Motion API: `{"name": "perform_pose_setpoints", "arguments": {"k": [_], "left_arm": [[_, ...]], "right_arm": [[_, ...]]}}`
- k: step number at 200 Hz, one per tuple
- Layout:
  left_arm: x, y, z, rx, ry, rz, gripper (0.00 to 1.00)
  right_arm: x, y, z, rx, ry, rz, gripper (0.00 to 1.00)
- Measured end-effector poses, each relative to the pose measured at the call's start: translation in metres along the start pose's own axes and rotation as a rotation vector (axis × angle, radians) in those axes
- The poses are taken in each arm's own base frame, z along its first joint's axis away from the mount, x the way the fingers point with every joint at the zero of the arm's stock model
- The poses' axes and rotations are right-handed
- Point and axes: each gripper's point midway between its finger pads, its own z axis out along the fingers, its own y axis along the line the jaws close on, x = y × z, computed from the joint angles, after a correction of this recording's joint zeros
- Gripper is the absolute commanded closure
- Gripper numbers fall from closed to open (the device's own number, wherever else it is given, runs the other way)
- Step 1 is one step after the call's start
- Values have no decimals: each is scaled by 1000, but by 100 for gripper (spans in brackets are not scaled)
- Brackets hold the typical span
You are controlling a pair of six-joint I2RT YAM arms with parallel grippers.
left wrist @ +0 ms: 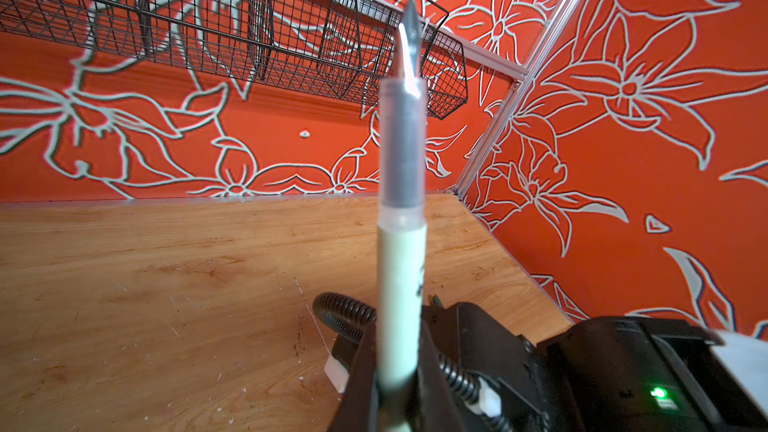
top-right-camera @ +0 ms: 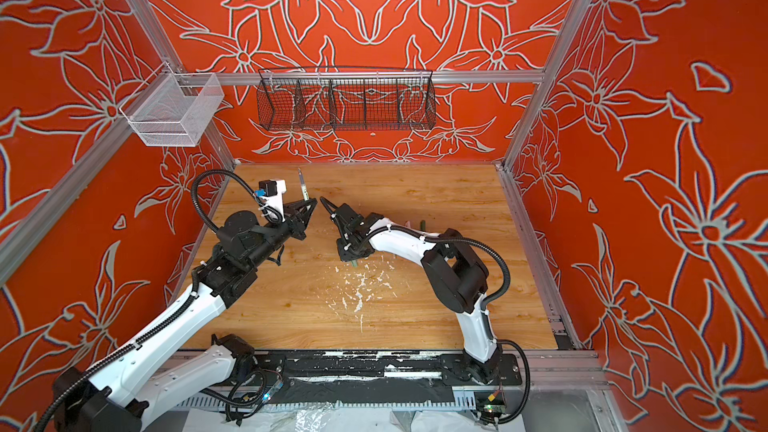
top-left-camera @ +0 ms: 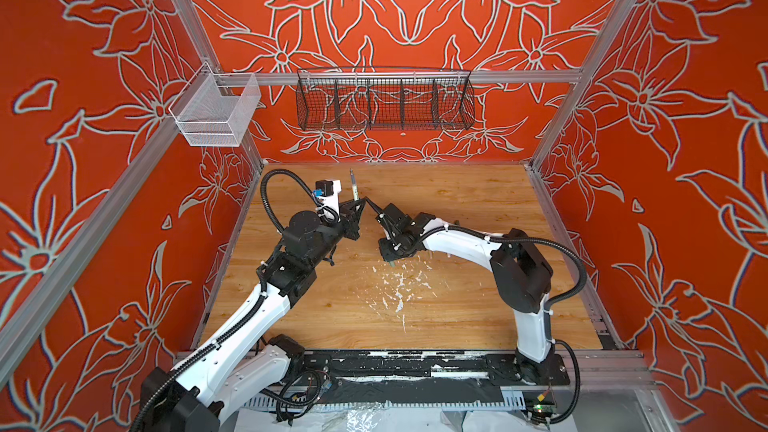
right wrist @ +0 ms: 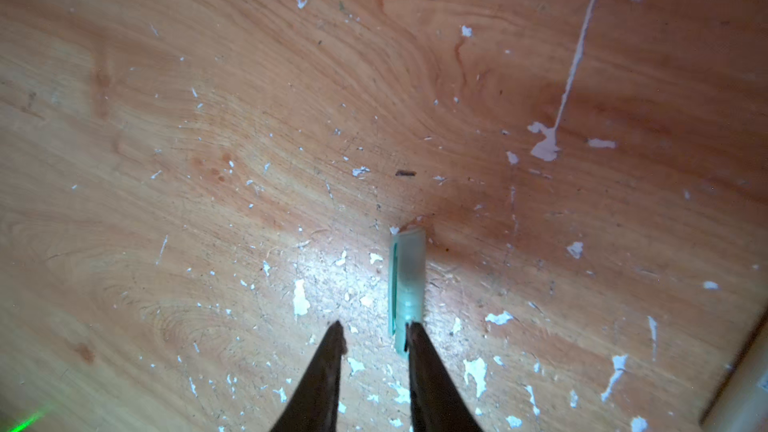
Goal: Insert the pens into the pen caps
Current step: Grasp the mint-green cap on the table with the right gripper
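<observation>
Two grippers, tips close together: my left gripper (top-left-camera: 358, 202) is clamped on the pale green pen (left wrist: 401, 251), upright, nib up; my right gripper (right wrist: 374, 326) has its jaws apart, the pale green cap (right wrist: 409, 276) lying on the table (right wrist: 166, 118) just beside one fingertip (right wrist: 419, 355).

Two robot arms, left arm (top-left-camera: 266, 305) and right arm (top-left-camera: 457, 241), wear glossy white shells between black joint housings (top-left-camera: 521, 272). Black corrugated cable (top-left-camera: 262, 195) loops along each, cinched with white zip ties (top-left-camera: 445, 227); the right gripper (right wrist: 372, 323) ends in slim, dark tapered fingers (right wrist: 320, 380).
</observation>
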Motion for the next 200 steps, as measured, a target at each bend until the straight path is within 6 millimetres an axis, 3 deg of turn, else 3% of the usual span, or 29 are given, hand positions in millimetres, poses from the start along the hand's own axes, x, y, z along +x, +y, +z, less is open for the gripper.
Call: {"name": "perform_pose_setpoints", "arguments": {"k": [52,200], "left_arm": [[0,0,0,0,0,0,100],[0,0,0,0,1,0,100]], "right_arm": [[16,-10,13,39,69,-31,73],[16,-17,27,87,92,-75,78]]}}
